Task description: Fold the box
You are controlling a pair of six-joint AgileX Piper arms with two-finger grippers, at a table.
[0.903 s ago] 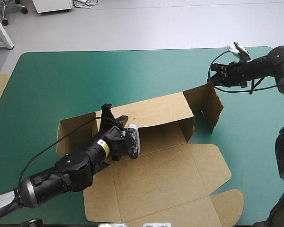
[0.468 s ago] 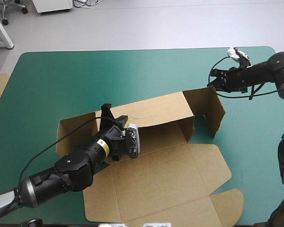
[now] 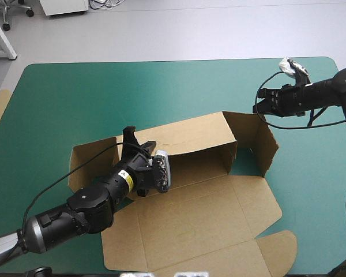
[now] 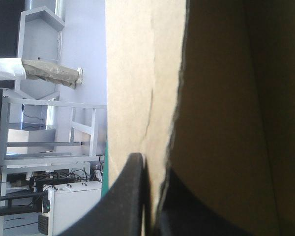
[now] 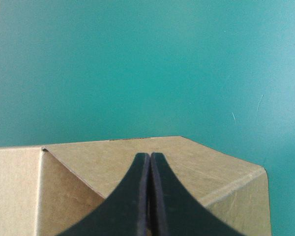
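Brown box (image 3: pixel 190 219) half-raised on teal-green table (image 3: pixel 75 98), left gripper (image 3: pixel 139 140) pinched its rear wall, right gripper (image 3: pixel 259 107) pressed together at end wall's top edge.

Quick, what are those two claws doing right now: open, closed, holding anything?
Left gripper: shut on the box.
Right gripper: shut, holding nothing that shows.
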